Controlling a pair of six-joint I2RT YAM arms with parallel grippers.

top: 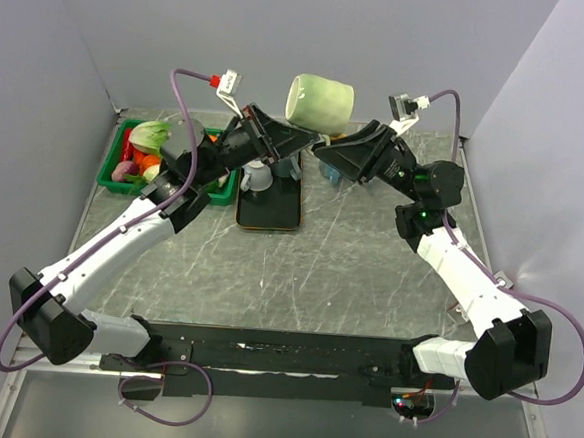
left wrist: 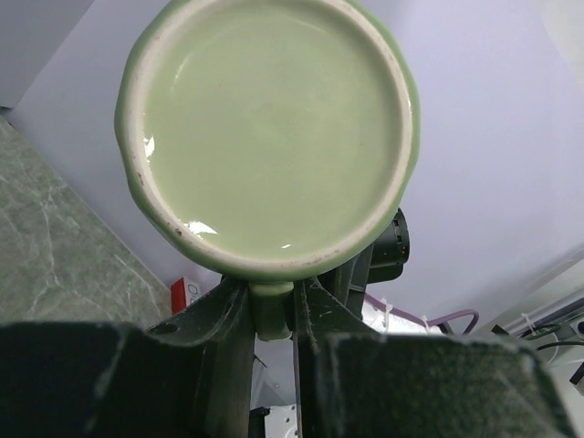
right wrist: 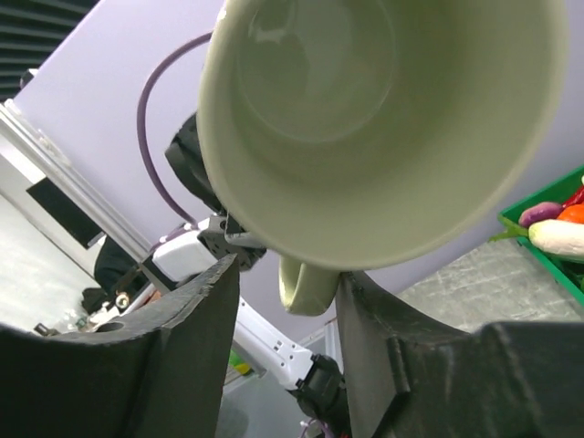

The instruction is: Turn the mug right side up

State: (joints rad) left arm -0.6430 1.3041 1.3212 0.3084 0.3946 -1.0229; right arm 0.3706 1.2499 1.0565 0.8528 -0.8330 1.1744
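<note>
Lavender walls (top: pixel 105 26) behind, grey marbled bench (top: pixel 348 273) below, and the green mug (top: pixel 320 99) hangs high over the far side, tipped on its side. Left pincer (left wrist: pixel 271 306) is clamped on its handle (left wrist: pixel 271 319) from the base end. Right pincer (right wrist: pixel 287 283) straddles that handle from the mouth end; gripping or not, I cannot tell. On the bench sit a black tray (top: pixel 269 217) and a green bin (top: pixel 110 171) of vegetables.

White arms (top: pixel 120 239), black joints (top: pixel 49 324), purple cables (top: pixel 194 72)

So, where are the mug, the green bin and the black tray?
mug (top: pixel 325 101), top external view, side wall
green bin (top: pixel 112 182), top external view, near wall
black tray (top: pixel 270 212), top external view, bare floor
</note>
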